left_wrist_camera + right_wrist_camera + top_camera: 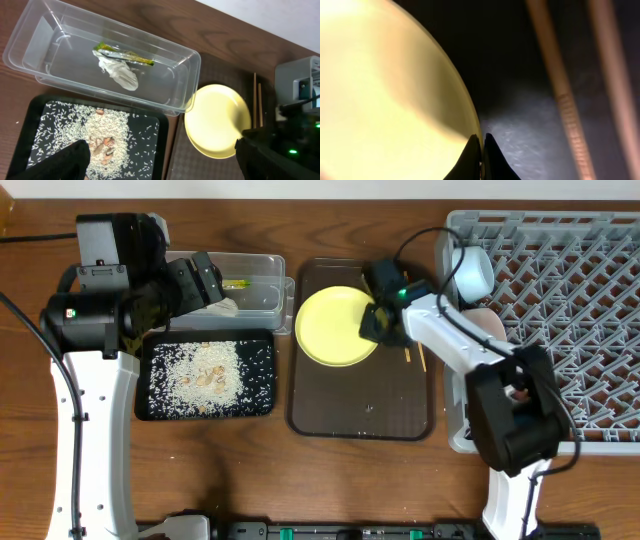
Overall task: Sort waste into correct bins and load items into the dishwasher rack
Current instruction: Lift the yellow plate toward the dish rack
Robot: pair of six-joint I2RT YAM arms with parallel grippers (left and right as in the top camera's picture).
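Note:
The round yellow plate [335, 326] lies on the dark brown serving tray [362, 415]. My right gripper [381, 320] is shut on the plate's right rim [470, 115], one finger on each side of the edge [481, 150]. Two wooden chopsticks [560, 95] lie on the tray right of the plate. The green-and-yellow wrapper [125, 56] and crumpled white napkin [120, 74] lie in the clear tub [30, 47]. Rice and pale scraps [205, 370] cover the black tray [160, 408]. My left gripper [160, 160] is open and empty above the clear tub. A white cup [472, 272] sits in the grey rack [580, 300].
A pale bowl [490, 326] shows partly under my right arm at the rack's left edge. The rack fills the right side of the table. Bare wood table [250, 480] runs along the front.

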